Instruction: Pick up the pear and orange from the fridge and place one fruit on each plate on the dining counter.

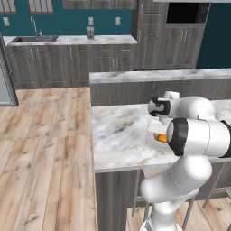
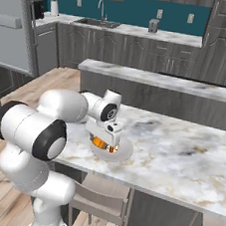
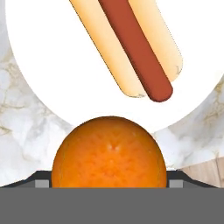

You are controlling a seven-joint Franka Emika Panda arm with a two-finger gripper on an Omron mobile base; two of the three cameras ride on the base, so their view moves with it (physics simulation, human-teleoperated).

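Claw [image 2: 112, 146] points down over the pale plate [image 2: 125, 152], fingers clamped on either side of the orange [image 3: 109, 152], which sits between them at full finger spread. In the hand view the orange lies at the near rim of the plate [image 3: 52, 70]; whether it touches the plate surface cannot be told. A hot dog [image 3: 131, 48] lies on the same plate, bun and sausage running diagonally, apart from the orange. Plate rests on the marble desk [image 2: 181, 148], near its front edge. From the left base view the orange [image 1: 161, 138] shows partly behind the arm's elbow. Stools [image 2: 99, 198] stand under the desk.
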